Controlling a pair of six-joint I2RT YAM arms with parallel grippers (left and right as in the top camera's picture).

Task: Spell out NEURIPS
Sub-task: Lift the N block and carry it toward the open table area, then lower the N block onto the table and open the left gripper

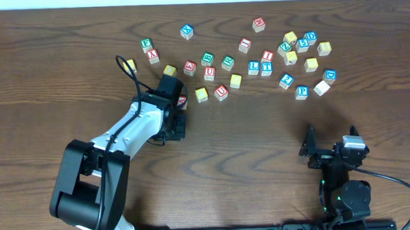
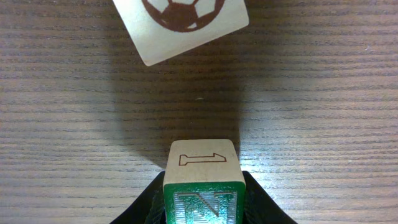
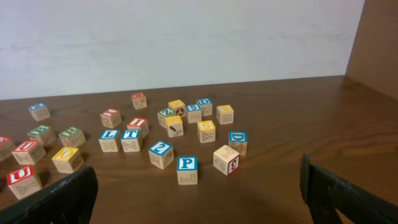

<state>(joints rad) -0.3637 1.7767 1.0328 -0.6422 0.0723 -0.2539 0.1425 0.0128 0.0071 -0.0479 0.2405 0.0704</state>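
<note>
My left gripper (image 2: pixel 204 215) is shut on a pale cube with a green N (image 2: pixel 203 206), held just above the wood with the N face toward the camera. From overhead that gripper (image 1: pixel 177 120) sits left of centre and hides the N cube. Just ahead lies a cube with a brown football picture (image 2: pixel 180 25). The other letter cubes are scattered along the far side, among them a blue P (image 1: pixel 301 92), a red U (image 1: pixel 221 93), a red I (image 1: pixel 267 56) and a green E (image 1: pixel 146 44). My right gripper (image 1: pixel 331 138) stands open near the front right, holding nothing.
Blue L (image 1: pixel 253 68), T (image 1: pixel 266 68), Z (image 1: pixel 286 80), X (image 1: pixel 186 31) and D (image 1: pixel 310 37) cubes lie among the scatter. In the right wrist view the red U cube is the nearest one. A cable (image 1: pixel 130 73) loops above the left arm.
</note>
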